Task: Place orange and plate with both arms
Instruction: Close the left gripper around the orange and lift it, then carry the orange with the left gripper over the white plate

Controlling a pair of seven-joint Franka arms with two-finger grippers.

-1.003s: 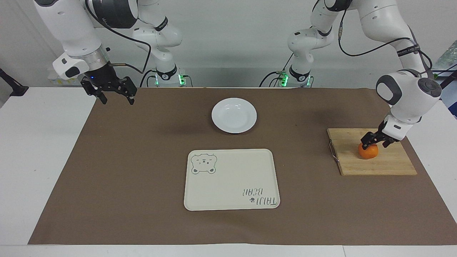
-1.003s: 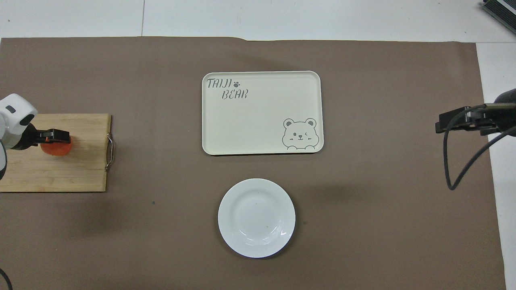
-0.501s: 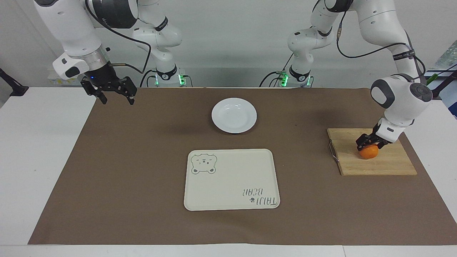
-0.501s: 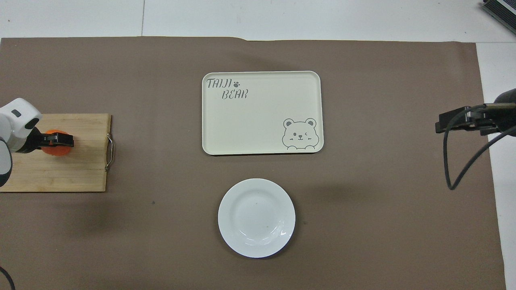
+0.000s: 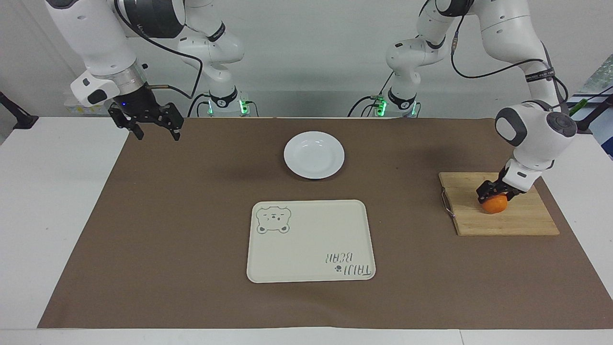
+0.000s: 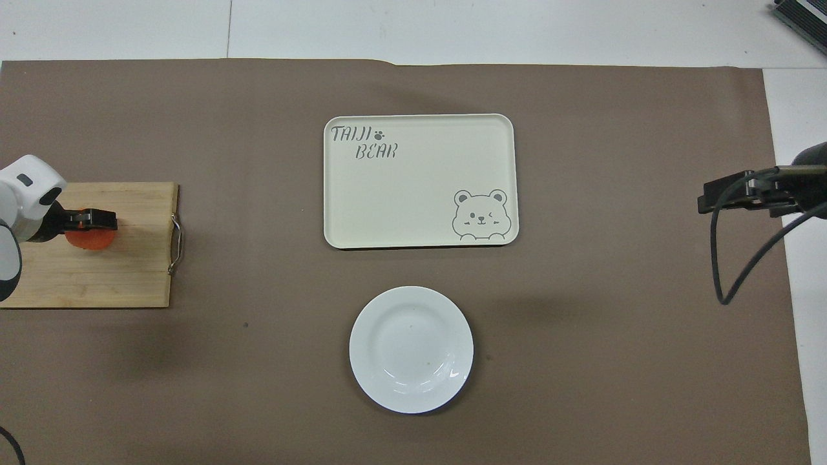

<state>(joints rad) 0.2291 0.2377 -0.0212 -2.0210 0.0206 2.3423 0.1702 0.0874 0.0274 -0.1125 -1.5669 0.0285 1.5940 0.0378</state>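
The orange (image 5: 494, 205) rests on a wooden cutting board (image 5: 522, 221) at the left arm's end of the table. My left gripper (image 5: 494, 193) is down on top of the orange, tilted, and covers its upper part. In the overhead view the orange (image 6: 92, 239) shows just beside that gripper (image 6: 87, 219). The white plate (image 5: 314, 155) sits empty on the brown mat, nearer to the robots than the tray; it also shows in the overhead view (image 6: 411, 349). My right gripper (image 5: 154, 130) hangs open and empty in the air over the mat's edge at the right arm's end, waiting (image 6: 709, 197).
A cream rectangular tray (image 5: 311, 241) with a bear drawing and lettering lies empty mid-table, farther from the robots than the plate (image 6: 420, 181). The board has a metal handle (image 5: 446, 203) on its side toward the tray. A brown mat (image 5: 191, 215) covers most of the white table.
My left gripper and wrist have shifted slightly over the orange. The orange stays on the board. The right arm has not moved.
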